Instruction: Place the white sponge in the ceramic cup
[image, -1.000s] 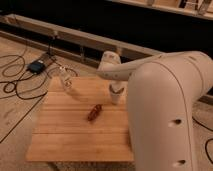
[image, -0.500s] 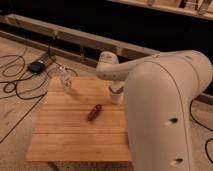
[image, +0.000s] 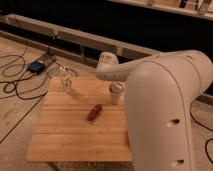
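Note:
The ceramic cup (image: 115, 93) stands upright near the far right of the wooden table (image: 70, 135), right against the edge of my big white arm (image: 165, 105). The arm fills the right side of the view, and its rounded joint (image: 107, 64) sits just above and behind the cup. My gripper is in view at the end of the arm, above the table. The white sponge is hidden or out of view.
A reddish-brown oblong thing (image: 94, 112) lies mid-table, in front of the cup. A small clear bottle (image: 66, 80) stands at the table's far left corner. Cables (image: 15, 87) and a dark box (image: 36, 66) lie on the floor to the left.
My arm has barely moved and still covers part of the table's right side and the cup's right edge. The objects on the table have not moved.

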